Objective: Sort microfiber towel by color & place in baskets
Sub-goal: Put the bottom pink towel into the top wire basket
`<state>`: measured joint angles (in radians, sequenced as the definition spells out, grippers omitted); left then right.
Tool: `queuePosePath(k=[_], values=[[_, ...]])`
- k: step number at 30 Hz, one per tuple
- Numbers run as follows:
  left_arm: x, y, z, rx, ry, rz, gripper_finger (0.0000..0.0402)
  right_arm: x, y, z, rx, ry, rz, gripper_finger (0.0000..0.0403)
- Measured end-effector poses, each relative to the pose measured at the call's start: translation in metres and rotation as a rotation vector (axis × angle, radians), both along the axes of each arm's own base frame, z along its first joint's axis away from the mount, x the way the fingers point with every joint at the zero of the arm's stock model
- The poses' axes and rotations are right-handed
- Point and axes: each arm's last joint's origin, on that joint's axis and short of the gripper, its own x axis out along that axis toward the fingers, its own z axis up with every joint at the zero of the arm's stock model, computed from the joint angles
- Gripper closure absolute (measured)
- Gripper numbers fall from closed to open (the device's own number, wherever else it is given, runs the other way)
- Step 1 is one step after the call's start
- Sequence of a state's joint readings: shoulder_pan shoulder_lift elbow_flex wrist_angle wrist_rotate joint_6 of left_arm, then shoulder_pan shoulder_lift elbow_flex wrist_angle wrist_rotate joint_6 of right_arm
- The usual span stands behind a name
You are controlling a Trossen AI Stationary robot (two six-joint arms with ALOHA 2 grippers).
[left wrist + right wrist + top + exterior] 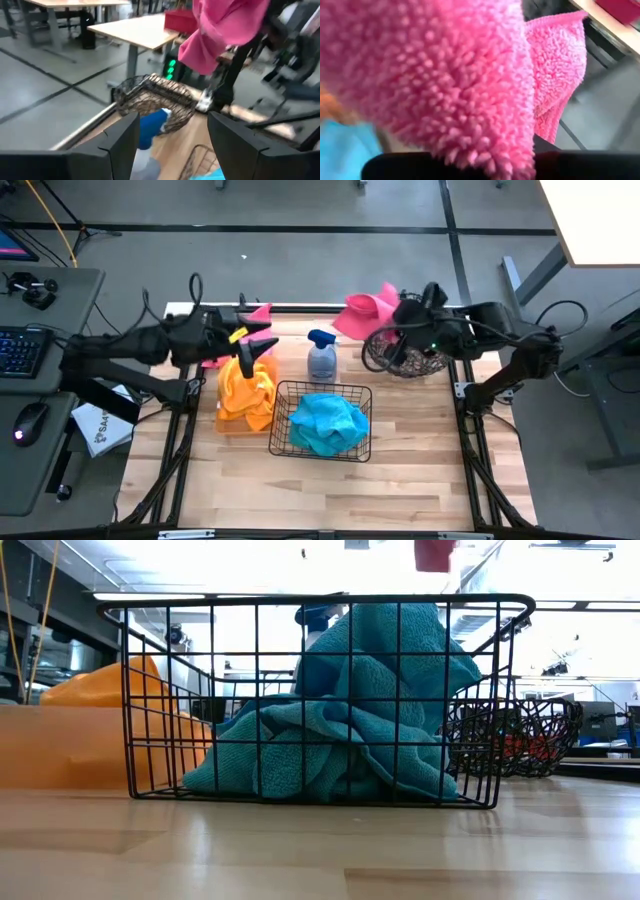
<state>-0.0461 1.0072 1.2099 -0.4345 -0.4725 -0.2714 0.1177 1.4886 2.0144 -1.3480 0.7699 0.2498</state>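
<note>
The step in hand looks like a pink delivery: the right hand [405, 315] grips a pink towel [366, 312], hanging in the air near the bench's far right corner, just beside and partly over the round wire basket [405, 360]. Next, I judge, the arm needs to carry the cloth fully above that basket and let it drop clear of the rim. The left hand [262, 340] hovers with its fingers spread and empty near the far left edge, above the orange towels [246, 390] heaped on the orange tray [60, 745]; another pink towel [262, 312] shows behind it. Turquoise towels [328, 423] fill the rectangular black basket [282, 442] mid-bench, behind it a spray bottle [321, 357]. The bench [300, 490] is pale wood planks; around it, grey floor and desks.
</note>
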Motion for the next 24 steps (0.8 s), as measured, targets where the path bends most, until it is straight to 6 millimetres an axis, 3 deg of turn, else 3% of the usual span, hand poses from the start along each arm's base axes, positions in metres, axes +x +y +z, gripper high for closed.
queuePosePath(k=[6, 10, 17, 24], values=[[-0.007, -0.001, -0.072, -0.138, -0.133, -0.033, 0.0181, -0.019, -0.005, -0.015, -0.020, 0.051, -0.222, 0.0400], [-0.018, -0.001, -0.093, -0.195, -0.182, -0.027, 0.0181, -0.034, -0.007, -0.046, 0.039, -0.011, -0.317, 0.0400], [-0.030, 0.001, -0.085, -0.101, -0.197, -0.034, 0.0181, -0.068, -0.027, -0.138, 0.348, -0.161, -0.548, 0.0400], [-0.027, 0.025, -0.079, -0.093, -0.203, 0.060, 0.0184, -0.077, -0.070, -0.180, 0.401, -0.322, -0.703, 0.0400]])
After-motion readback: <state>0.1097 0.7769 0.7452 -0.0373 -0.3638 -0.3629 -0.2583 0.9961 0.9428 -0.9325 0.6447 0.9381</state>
